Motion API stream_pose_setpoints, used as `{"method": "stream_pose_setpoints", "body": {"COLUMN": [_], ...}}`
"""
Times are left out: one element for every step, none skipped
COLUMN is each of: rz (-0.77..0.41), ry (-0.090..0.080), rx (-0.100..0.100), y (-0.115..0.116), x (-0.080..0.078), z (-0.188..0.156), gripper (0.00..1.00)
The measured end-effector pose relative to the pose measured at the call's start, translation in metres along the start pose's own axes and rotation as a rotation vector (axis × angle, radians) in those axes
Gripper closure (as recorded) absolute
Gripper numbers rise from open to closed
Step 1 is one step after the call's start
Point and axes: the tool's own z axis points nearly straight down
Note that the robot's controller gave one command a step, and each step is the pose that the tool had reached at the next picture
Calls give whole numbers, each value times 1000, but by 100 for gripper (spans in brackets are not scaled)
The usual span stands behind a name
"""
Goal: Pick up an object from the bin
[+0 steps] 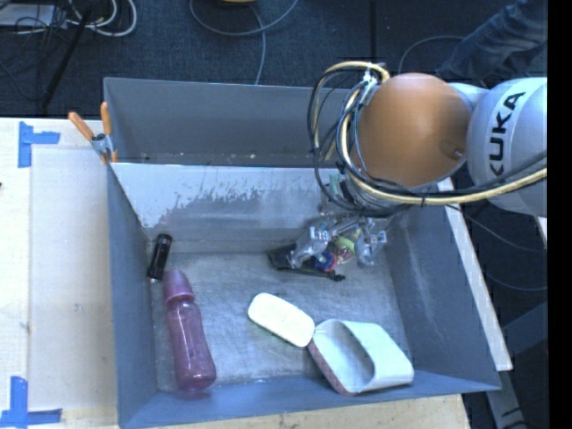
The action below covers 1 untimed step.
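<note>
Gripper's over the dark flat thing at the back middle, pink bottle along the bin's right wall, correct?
No. The camera view shows the pink bottle along the left wall, not the right. The gripper is over the dark flat thing at the back middle.

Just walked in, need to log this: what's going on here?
A KUKA arm reaches in from the right, its end effector low in the grey metal bin, at a small flat black object near the back. A purple plastic bottle, a short black cylinder, a white oval bar and a white scoop-shaped cup lie apart from it, toward the front and left.
</note>
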Motion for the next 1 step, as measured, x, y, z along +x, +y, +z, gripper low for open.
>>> {"method": "stream_pose_setpoints", "body": {"rz": [6], "ry": [0], "rx": [-4], "y": [2], "x": [1], "z": [1], "gripper": [100]}}
